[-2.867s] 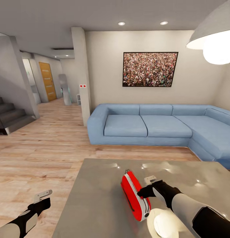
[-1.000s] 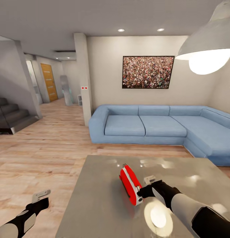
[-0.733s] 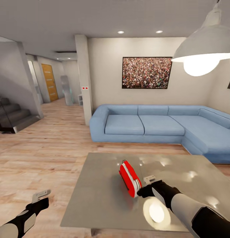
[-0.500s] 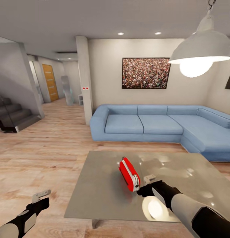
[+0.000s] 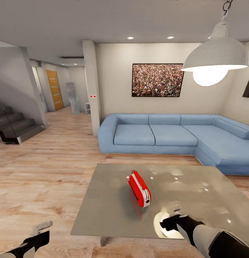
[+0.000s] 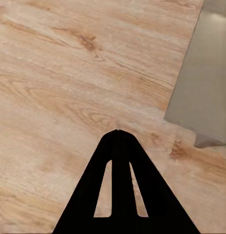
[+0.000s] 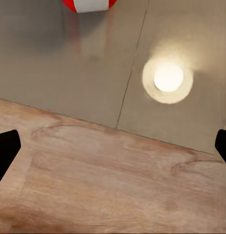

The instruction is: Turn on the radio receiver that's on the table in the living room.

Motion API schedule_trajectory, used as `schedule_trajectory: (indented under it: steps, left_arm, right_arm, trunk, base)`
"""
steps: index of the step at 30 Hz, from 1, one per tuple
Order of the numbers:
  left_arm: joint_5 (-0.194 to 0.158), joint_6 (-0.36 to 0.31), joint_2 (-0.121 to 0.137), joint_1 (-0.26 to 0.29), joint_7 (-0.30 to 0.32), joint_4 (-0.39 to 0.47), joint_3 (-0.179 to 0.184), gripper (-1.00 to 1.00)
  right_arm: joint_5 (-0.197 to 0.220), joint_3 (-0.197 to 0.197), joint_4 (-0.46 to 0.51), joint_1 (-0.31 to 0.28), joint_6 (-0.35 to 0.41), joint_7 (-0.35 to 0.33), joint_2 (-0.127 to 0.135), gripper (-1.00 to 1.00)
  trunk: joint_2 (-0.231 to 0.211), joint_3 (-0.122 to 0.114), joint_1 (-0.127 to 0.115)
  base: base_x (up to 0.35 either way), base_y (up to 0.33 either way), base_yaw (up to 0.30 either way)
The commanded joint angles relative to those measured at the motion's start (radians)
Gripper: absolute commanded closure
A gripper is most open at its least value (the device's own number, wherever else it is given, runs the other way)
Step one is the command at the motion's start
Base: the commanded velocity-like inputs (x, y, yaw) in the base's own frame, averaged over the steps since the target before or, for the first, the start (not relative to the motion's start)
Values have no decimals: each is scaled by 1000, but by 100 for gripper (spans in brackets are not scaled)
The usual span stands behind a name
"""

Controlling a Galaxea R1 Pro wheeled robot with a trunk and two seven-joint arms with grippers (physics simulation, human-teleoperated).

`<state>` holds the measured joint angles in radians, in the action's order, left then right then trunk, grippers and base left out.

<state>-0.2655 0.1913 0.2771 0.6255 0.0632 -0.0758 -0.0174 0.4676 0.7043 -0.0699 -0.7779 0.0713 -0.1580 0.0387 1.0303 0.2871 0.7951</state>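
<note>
Home living room, long blue corner sofa (image 5: 174, 138), framed crowd picture (image 5: 157, 80), white dome pendant lamp (image 5: 214, 57), light wood plank floor (image 5: 49, 161), grey staircase (image 5: 11, 123)

The radio receiver (image 7: 89, 5) sits on the glossy table (image 7: 54, 63), perhaps upright, beyond the wood floor (image 7: 103, 185).

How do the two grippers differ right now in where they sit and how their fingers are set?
The right gripper hangs over the near edge of the table, short of the radio receiver; the left gripper hangs over the wood floor, off the table's side. In the wrist views, the right fingers are spread wide, the left fingers closed together. Both hold nothing.
</note>
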Motion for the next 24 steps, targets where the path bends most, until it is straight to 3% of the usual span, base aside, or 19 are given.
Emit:
schedule_trajectory:
  steps: [1,6,9,15,18,24]
  left_arm:
    - [4,0,0,-21,2,-3,0,100]
    - [17,1,-9,-97,10,-7,0,100]
    - [46,4,-19,-139,12,-7,1,100]
    - [157,22,-25,-213,45,-7,1,100]
    - [194,63,-25,-247,83,-7,0,100]
    - [213,134,-26,-289,116,-7,0,100]
  right_arm:
    - [1,-1,-2,18,-11,0,0,-100]
    - [2,-2,-5,92,-78,3,1,-100]
    - [16,-2,-5,142,-98,20,1,-100]
    - [106,-3,-5,237,-158,82,6,-100]
    - [140,-3,-5,271,-168,102,10,-100]
    - [153,-2,-5,310,-168,114,13,-100]
  trunk:
    - [-7,-4,-4]
    - [-42,-19,-23]
    - [-63,-29,-35]
    - [-105,-47,-58]
    - [-126,-57,-69]
    - [-168,-76,-92]
  base:
    - [0,0,0]
    - [0,0,0]
    - [0,0,0]
    - [0,0,0]
    - [0,0,0]
    - [0,0,0]
